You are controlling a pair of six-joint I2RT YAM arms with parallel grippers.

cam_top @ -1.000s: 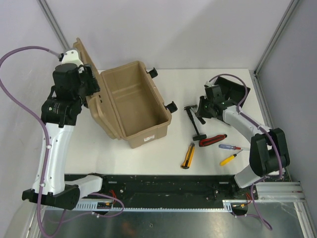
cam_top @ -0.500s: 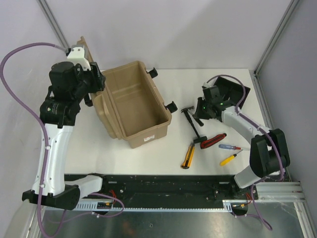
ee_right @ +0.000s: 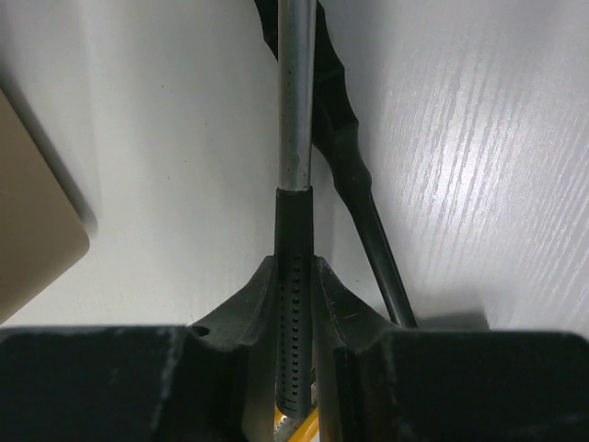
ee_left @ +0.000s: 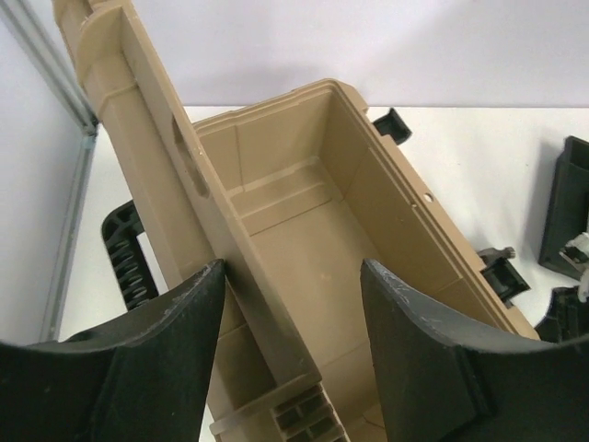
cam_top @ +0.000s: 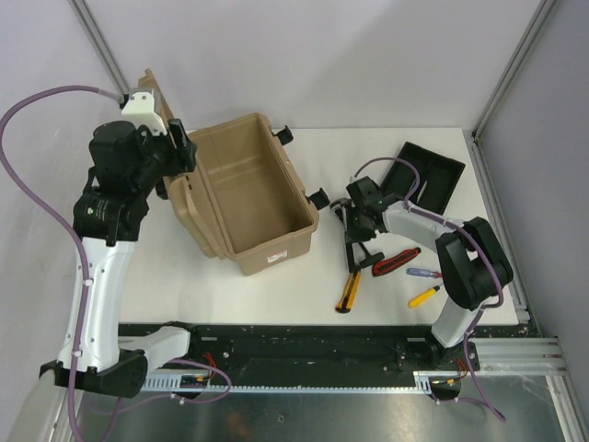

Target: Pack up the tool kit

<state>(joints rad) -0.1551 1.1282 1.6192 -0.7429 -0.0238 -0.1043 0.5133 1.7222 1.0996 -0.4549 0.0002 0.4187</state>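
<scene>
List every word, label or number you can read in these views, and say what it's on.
No text can be read in any view.
White sticker on the front wall of the tan toolbox: print too small to read.
Hammer shaft and grip: no markings visible.

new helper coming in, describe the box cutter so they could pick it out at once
On the white table, find the open tan tool box; loose hand tools lie to its right. The box cutter is at their left end, nearest the front edge. It is flat, yellow and black, unlike the round red-handled tool and the thin yellow screwdriver.
</scene>
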